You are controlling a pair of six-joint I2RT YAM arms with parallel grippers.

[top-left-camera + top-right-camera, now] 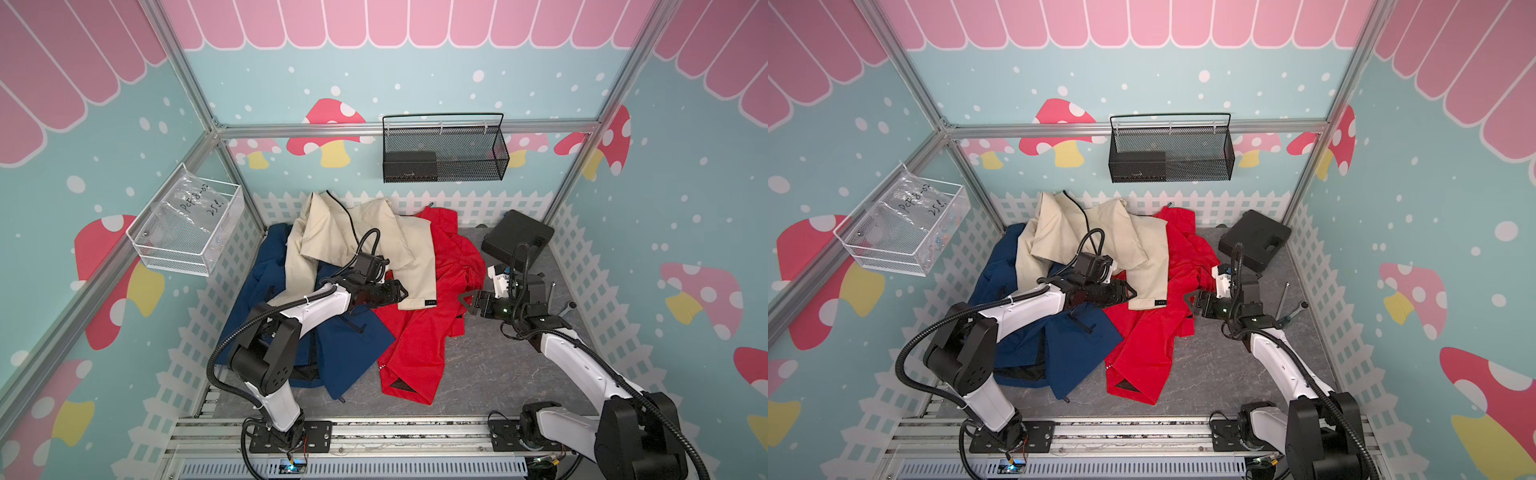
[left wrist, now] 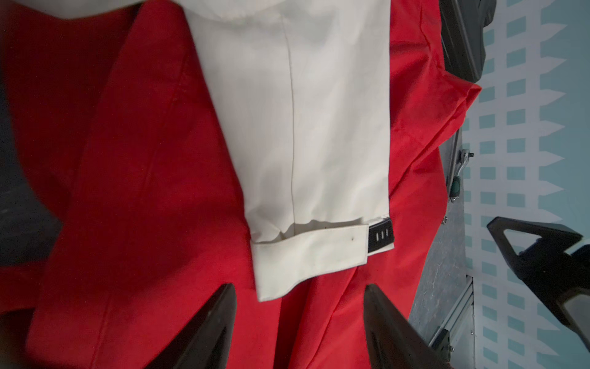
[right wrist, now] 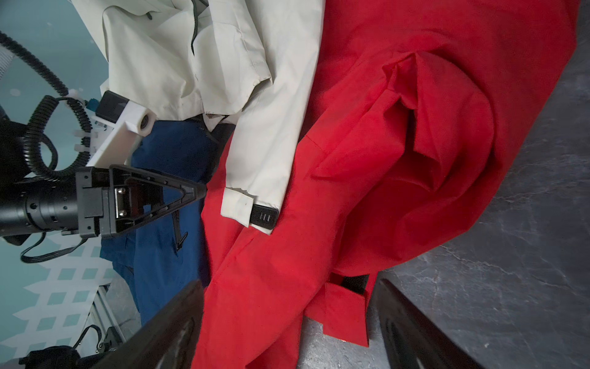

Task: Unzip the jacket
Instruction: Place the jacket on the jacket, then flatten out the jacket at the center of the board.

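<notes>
Grey table [image 1: 498,374] holds the red jacket [image 1: 419,345], probably the one to unzip. Its long axis runs away from the robot, between both arms. A beige jacket [image 1: 374,232] lays one sleeve across it. Left fingers [image 2: 207,329] stand apart over the red jacket. Right fingers [image 3: 172,326] stand apart at its cuff [image 3: 346,313], clamping nothing. Its zip is hidden.

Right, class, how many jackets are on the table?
3. The navy jacket lies on the left; the beige jacket is draped at the back, overlapping both others; the red jacket lies in the middle. More may be hidden underneath.
</notes>
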